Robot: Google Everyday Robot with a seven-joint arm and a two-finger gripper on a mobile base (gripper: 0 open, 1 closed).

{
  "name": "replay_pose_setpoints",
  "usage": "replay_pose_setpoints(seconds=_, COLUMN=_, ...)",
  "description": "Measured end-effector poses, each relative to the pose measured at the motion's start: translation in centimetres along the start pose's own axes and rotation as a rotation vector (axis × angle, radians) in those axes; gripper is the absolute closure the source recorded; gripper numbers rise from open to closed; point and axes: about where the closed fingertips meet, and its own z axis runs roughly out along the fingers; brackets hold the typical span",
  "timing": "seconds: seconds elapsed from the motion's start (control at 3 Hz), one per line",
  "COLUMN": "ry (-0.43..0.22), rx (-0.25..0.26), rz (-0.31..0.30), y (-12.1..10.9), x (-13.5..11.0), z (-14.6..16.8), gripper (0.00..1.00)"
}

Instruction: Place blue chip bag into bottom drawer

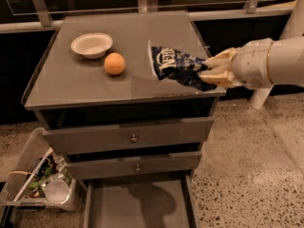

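Blue and crinkly, the blue chip bag is in my grip. My gripper is at the right edge of the grey cabinet top, and my two pale fingers are pinched tight on the bag's right end. The bag sticks out to the left from my fingers, over the front right corner of the top. Its white end points toward the orange. The orange sits near the middle of the top, apart from the bag. A white bowl sits just behind it, a bit to the left. Under the top are two upper drawers, each with a little round knob. Down low, the bottom drawer is pulled out and its flat grey floor shows. The bag is high above that drawer, not in it. A clear bin of rubbish stands on the speckled floor, left of the drawers.
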Motion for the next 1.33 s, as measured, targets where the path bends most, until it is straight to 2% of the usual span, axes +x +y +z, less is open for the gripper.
replay_pose_setpoints(seconds=0.33, ry=-0.003, rx=-0.006, rz=0.002, y=3.9, x=0.9, z=-1.9, gripper=1.0)
replay_pose_setpoints(seconds=0.67, ry=0.014, rx=-0.066, rz=0.058, y=8.7, x=3.8, z=-1.1, gripper=1.0)
replay_pose_setpoints(seconds=1.33, ry=0.046, rx=-0.195, rz=0.169, y=17.3, x=11.0, z=3.0, gripper=1.0)
